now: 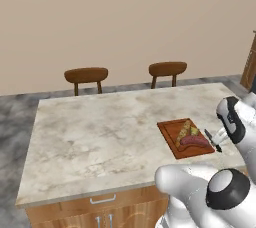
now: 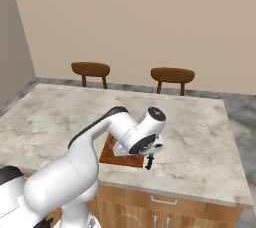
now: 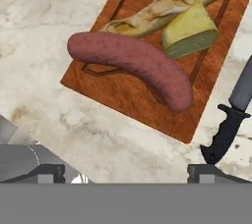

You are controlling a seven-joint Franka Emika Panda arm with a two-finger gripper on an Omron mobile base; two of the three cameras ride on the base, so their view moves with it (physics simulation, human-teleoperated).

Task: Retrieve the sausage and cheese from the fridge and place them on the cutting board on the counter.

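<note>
Hand view: sausage lies on cutting board beyond the wide-open (empty) tool.

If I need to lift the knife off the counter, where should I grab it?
By the black handle of the knife, coming straight down with the fingers across its narrow width. It lies flat on the counter beside the cutting board, blade pointing away.

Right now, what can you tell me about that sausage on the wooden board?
The sausage is a smooth, reddish-brown link, slightly curved, with rounded ends. It lies flat on the cutting board, near the board's edge closest to the hand camera. A long pale bread-like piece and the yellow cheese lie just beyond it, close against it. Nothing grips it.
</note>
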